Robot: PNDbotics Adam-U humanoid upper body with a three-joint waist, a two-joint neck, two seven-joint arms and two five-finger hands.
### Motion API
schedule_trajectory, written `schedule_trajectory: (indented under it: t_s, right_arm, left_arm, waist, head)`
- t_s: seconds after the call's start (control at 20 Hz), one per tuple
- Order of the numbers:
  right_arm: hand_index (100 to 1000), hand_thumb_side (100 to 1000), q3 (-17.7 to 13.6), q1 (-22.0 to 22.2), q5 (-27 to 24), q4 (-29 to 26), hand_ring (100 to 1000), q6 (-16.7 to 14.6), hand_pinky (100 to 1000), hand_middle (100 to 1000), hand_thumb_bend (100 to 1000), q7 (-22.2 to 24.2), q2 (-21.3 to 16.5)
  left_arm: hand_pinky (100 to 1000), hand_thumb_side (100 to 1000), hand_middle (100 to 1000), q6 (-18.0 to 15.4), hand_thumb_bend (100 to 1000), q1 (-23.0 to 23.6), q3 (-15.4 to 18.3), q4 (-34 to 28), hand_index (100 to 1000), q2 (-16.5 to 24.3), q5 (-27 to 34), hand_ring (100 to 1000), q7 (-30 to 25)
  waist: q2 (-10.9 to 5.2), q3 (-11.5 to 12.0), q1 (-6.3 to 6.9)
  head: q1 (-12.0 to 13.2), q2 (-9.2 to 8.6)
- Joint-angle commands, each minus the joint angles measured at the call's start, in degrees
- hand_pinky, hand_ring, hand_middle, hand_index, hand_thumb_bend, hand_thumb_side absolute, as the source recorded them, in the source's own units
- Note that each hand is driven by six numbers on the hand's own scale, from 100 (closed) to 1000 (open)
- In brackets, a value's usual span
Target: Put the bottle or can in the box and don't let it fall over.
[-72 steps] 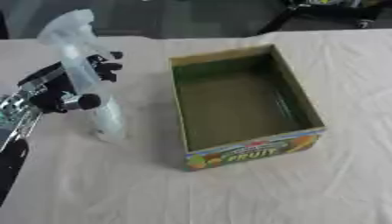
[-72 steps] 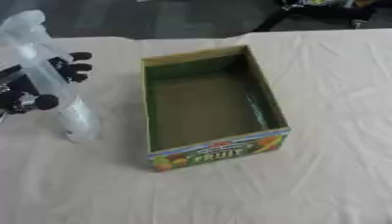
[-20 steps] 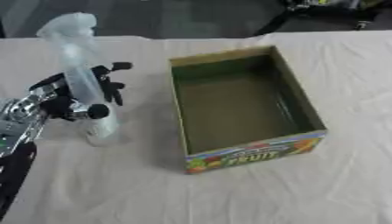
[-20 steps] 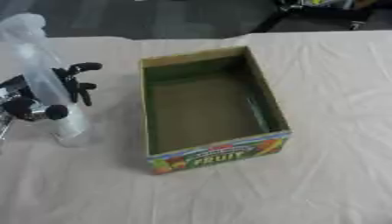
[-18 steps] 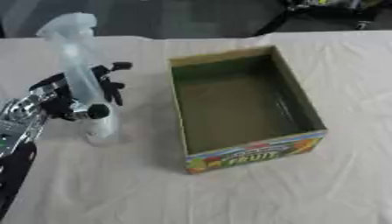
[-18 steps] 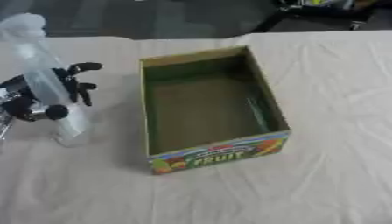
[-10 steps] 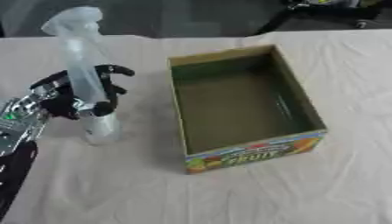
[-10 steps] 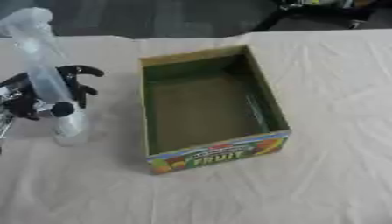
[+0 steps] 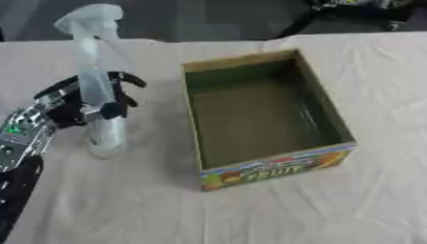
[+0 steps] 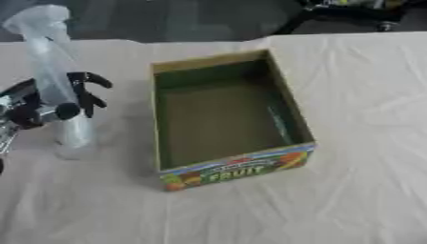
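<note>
A tall clear plastic bottle with a pale cap stands upright on the cloth, left of the box. My left hand comes in from the lower left and wraps round the bottle's lower half, fingers curled behind it and thumb in front. The open cardboard box has a green inside and a fruit label on its near wall; nothing lies in it. The bottle's base rests on the table about a hand's width from the box's left wall. My right hand shows in neither view.
A wrinkled beige cloth covers the table. Dark floor and black equipment lie beyond the far edge. Bare cloth stretches in front of and to the right of the box.
The bottle has straightened from a lean to near upright, and my left hand's fingers have curled further round it. The box has stayed put.
</note>
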Motion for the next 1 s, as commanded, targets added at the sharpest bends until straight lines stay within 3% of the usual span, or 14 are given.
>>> schedule_trajectory:
  t_s: [0.05, 0.35, 1.0]
  right_arm:
    - [983, 470, -0.2, 0.1, 0.0, -0.7, 1000, 0.0, 996, 1000, 100, 0.3, -0.5]
    - [983, 470, -0.1, 0.0, -0.1, -0.7, 1000, 0.0, 997, 1000, 100, 0.5, -0.4]
    - [983, 470, -0.2, 0.3, -0.7, -0.7, 1000, -0.1, 998, 1000, 100, 1.0, -0.4]
  left_arm:
    - [654, 344, 723, -0.3, 520, -0.7, -0.1, 0.0, 100, 0.9, 0.1, 259, 0.7]
    - [552, 330, 700, -1.5, 499, -0.8, -0.3, -0.3, 100, 0.8, 1.6, 219, 1.8]
    - [494, 271, 684, -3.1, 542, -0.7, -0.4, -0.5, 100, 1.5, 5.3, 188, 2.0]
  waist:
    - [-0.67, -0.1, -0.06]
    - [-0.52, -0.2, 0.02]
    - [-0.89, -0.3, -0.01]
  head:
    - [0.0, -0.78]
    - [0.0, -0.80]
    - [-0.1, -0.48]
